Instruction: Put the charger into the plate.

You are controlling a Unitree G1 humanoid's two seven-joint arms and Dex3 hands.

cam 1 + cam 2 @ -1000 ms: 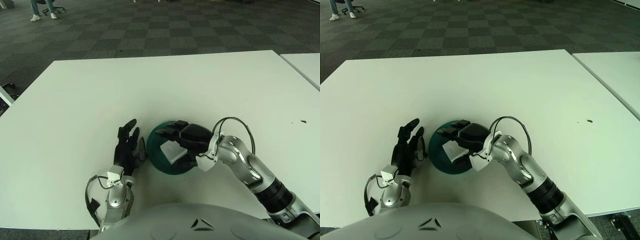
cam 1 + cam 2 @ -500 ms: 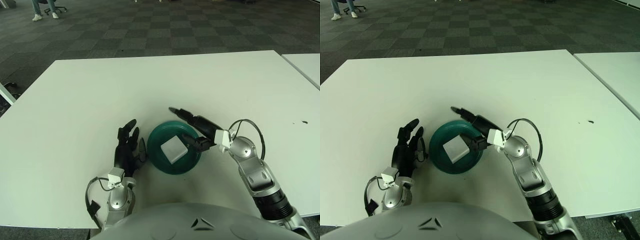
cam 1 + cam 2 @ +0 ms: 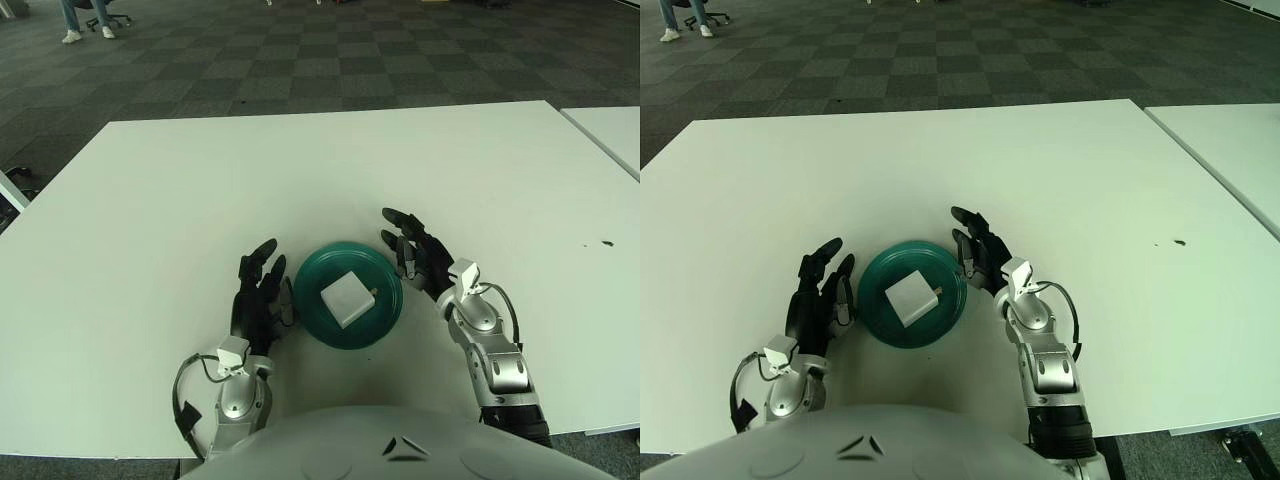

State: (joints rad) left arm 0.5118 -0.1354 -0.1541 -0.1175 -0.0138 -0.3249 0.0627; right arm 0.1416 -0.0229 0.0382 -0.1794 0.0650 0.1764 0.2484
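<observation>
A white square charger [image 3: 346,299] lies inside the dark green plate [image 3: 381,318] on the white table, near my body. My right hand [image 3: 415,250] is above the table just right of the plate, fingers spread, holding nothing. My left hand [image 3: 258,290] hovers low over the table just left of the plate, fingers open and empty. The charger [image 3: 911,298] and the plate [image 3: 881,330] also show in the right eye view, with the right hand [image 3: 978,244] and left hand [image 3: 820,290] on either side.
The white table [image 3: 300,180] spreads far ahead and to both sides. A second white table [image 3: 610,125] stands at the right across a gap. A small dark speck [image 3: 606,242] lies at the far right. Checkered carpet lies beyond.
My right hand let go of the charger in the plate, pulled back to the right and is now above the table beside the plate with fingers open. The left hand stayed in place.
</observation>
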